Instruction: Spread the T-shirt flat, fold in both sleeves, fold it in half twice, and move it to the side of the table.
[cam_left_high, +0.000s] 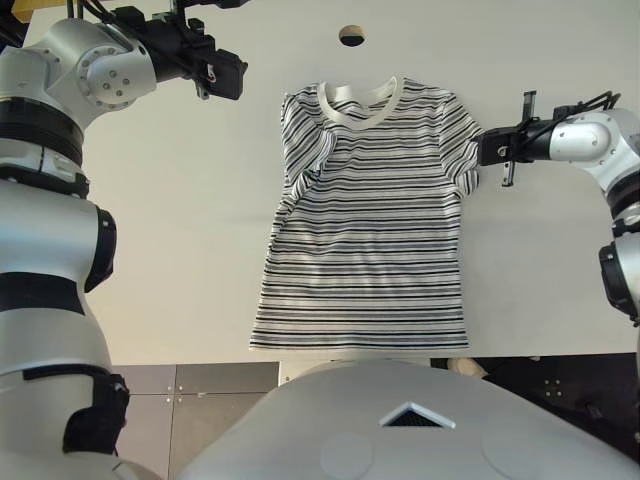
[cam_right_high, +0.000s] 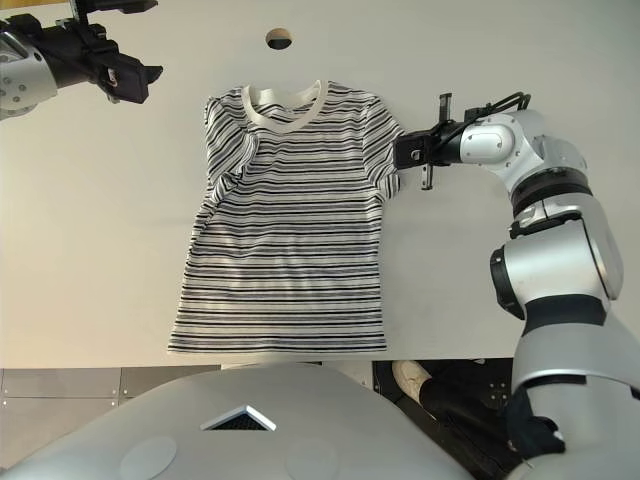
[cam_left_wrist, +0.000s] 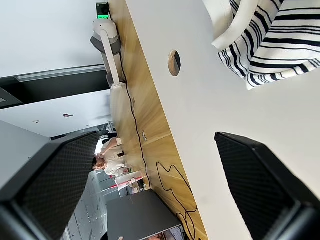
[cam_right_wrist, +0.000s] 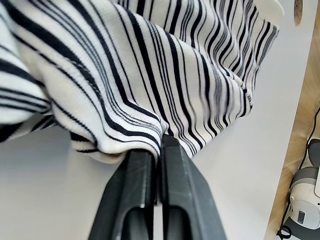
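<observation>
A black-and-white striped T-shirt (cam_left_high: 365, 230) lies on the white table (cam_left_high: 170, 220), collar on the far side. The sleeve on my left is folded in over the chest (cam_left_high: 305, 150). My right gripper (cam_right_wrist: 160, 145) is shut on the hem of the other sleeve (cam_right_high: 385, 150) at the shirt's right edge, low over the table. Up and to the left of the collar, my left gripper (cam_left_high: 225, 75) hovers open, its two pads (cam_left_wrist: 55, 185) wide apart with nothing between them. The shirt's shoulder (cam_left_wrist: 270, 45) lies a little way to the right of it.
A round cable hole (cam_left_high: 351, 35) sits in the table just beyond the collar. The shirt's bottom hem lies close to the table's front edge (cam_left_high: 180, 362). A wooden strip with cables (cam_left_wrist: 145, 130) runs along the table's far side.
</observation>
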